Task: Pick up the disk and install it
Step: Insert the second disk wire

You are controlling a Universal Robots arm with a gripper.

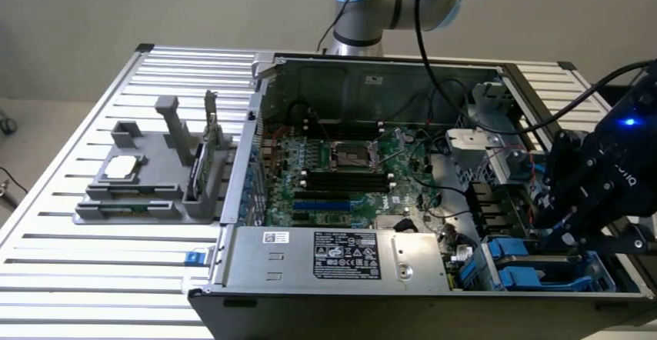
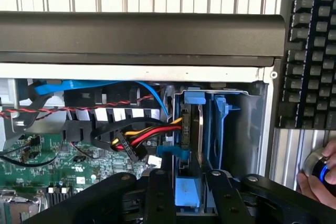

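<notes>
Fingers [image 2: 160, 195] of the black two-fingered gripper [image 2: 187, 174]: stood apart, one on each side of a bright blue plastic carrier, clamped on nothing so far as could be judged.

Gripper [image 1: 562, 240] position: hung low over the drive bay at the near corner of the open dark computer case [image 1: 339, 309], on the exterior view's right.

Disk [image 2: 201, 129], flat silver-grey metal drive in its bright blue plastic frame: sat on edge inside the bay, apparently already seated. Showed as a thin bright edge in the wrist view.

Key relation: lay directly ahead of the fingertips and partly between them, in line with the gap. Ran with its visible long edge from the fingers toward the right-hand end wall of the case, parallel to the finger faces as judged. Single arm, so no choice of nearer hand.

Surroundings: red, yellow and black cable bundle [image 2: 149, 135] plugged in just beside the bay. Green motherboard [image 1: 339, 171] farther toward the exterior view's left. Large silver labelled box [image 1: 339, 257] along the near wall. Black keyboard [image 2: 315, 51] and a person's hand [image 2: 323, 177] on a round silver knob outside the case.
</notes>
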